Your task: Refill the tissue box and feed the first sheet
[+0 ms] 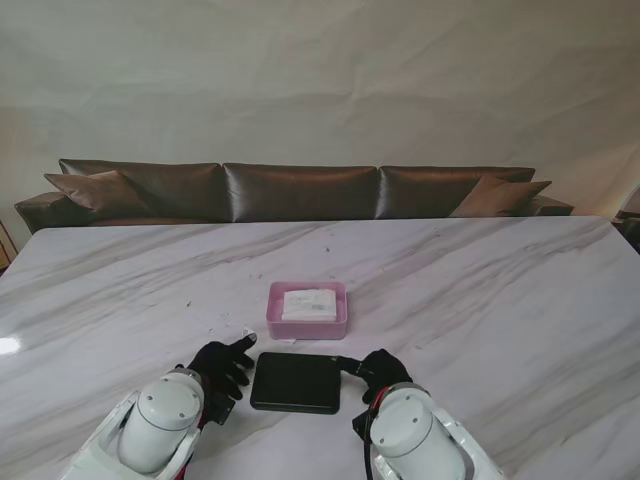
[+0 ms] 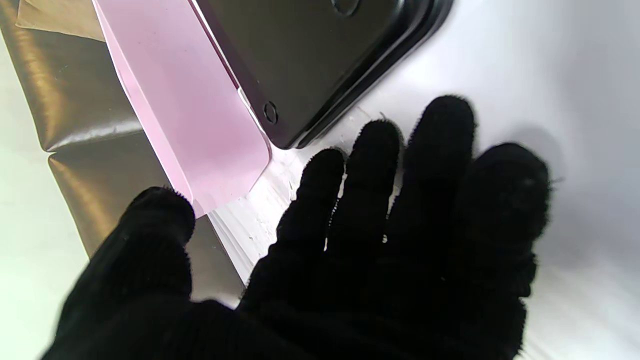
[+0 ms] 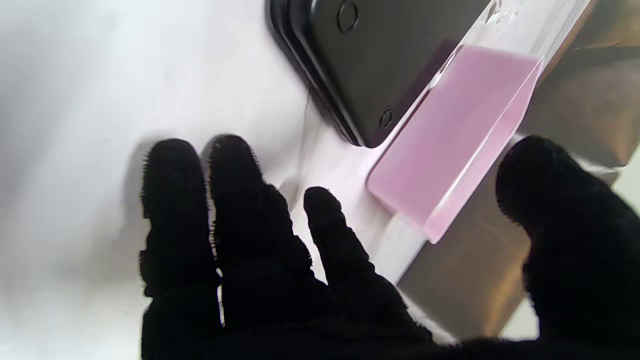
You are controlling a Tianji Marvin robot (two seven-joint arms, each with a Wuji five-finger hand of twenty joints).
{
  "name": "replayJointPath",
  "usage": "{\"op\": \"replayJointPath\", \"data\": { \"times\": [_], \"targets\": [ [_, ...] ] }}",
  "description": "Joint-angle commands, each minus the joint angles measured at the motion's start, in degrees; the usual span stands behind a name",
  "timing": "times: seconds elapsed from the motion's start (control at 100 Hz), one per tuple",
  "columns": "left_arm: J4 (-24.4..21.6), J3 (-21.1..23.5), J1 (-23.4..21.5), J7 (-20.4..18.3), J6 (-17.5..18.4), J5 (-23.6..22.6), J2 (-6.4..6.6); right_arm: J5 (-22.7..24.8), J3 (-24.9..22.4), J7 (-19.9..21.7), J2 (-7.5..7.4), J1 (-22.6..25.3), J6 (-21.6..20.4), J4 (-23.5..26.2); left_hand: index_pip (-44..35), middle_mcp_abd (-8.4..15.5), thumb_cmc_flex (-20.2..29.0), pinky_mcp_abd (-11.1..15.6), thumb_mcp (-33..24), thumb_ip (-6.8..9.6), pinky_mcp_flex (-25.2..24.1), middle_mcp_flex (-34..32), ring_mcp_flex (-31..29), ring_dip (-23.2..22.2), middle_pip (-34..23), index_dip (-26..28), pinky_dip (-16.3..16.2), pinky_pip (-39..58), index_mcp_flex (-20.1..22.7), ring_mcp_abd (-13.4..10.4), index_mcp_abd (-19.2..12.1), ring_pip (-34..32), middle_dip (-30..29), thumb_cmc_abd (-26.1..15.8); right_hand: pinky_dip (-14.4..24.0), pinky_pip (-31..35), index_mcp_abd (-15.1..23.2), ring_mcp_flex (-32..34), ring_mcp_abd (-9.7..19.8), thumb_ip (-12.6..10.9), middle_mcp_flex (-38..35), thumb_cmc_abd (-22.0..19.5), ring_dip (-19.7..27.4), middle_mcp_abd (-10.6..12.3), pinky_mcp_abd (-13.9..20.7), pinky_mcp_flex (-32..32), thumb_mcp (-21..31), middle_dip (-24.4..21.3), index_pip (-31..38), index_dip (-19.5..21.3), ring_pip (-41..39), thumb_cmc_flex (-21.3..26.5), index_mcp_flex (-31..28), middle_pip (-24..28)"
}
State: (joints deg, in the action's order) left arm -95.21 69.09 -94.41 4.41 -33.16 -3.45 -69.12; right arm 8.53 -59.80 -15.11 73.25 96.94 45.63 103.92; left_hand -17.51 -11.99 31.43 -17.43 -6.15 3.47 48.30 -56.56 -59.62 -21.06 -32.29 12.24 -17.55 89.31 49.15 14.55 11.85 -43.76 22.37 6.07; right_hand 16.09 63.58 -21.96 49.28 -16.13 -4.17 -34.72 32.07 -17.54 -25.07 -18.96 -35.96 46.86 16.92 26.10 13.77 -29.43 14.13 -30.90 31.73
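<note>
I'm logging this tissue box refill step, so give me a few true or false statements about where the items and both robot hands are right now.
1. The pink box holds a white tissue pack. True.
2. The black lid sits on the pink box. False: it lies on the table, nearer to me.
3. The left robot hand holds the lid. False: it is open beside it.
4. The right robot hand is open. True.
</note>
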Motion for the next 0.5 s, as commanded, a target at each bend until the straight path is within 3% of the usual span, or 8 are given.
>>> {"op": "replayJointPath", "data": {
  "times": [0.0,0.16,0.49],
  "targets": [
    [1.7,0.2,-0.9,-1.1,0.6,1.0,0.03,-2.5,-0.9,-0.5,0.87,-0.3,0.4,-0.2,2.0,-4.6,-0.4,1.7,1.4,1.38,-0.3,3.4,2.8,0.4,4.8,-1.1,0.2,-11.0,-2.1,5.1,2.3,1.5,-2.7,-1.9,-1.6,3.1,-2.7,2.5,-5.0,-1.8,-3.7,-0.6,0.9,-2.6,-2.7,-2.8,-1.9,0.1,-0.3,-1.4,0.7,0.4,-2.5,0.0],
    [2.6,0.5,-0.7,-2.0,1.4,3.1,0.05,-7.7,-3.4,0.9,1.90,-0.8,5.3,0.6,1.9,-4.4,-0.2,1.3,1.6,1.40,-1.6,3.8,3.8,0.3,5.1,-1.1,-0.1,-11.5,-2.3,5.3,2.4,2.0,-2.8,-2.2,-3.4,4.0,-3.7,4.2,-6.1,-2.2,-6.1,-2.3,1.0,-3.3,-4.1,-5.6,-2.8,0.1,0.1,-2.5,-0.1,0.9,-4.8,0.0],
    [4.6,0.5,0.5,-3.7,2.8,5.8,0.18,-15.7,-5.2,-2.4,4.36,-1.9,5.6,-1.6,1.1,-4.5,0.1,1.1,1.9,1.47,-2.0,3.7,4.0,-0.2,4.9,-0.7,-1.0,-11.7,-1.6,5.8,2.7,1.8,-2.7,-2.3,-4.8,4.4,-2.7,3.7,-6.8,-2.7,-8.2,-2.5,1.0,-2.6,-4.8,-5.8,-3.0,-0.5,-0.1,-1.8,-0.5,0.9,-9.0,-1.4]
  ]
}}
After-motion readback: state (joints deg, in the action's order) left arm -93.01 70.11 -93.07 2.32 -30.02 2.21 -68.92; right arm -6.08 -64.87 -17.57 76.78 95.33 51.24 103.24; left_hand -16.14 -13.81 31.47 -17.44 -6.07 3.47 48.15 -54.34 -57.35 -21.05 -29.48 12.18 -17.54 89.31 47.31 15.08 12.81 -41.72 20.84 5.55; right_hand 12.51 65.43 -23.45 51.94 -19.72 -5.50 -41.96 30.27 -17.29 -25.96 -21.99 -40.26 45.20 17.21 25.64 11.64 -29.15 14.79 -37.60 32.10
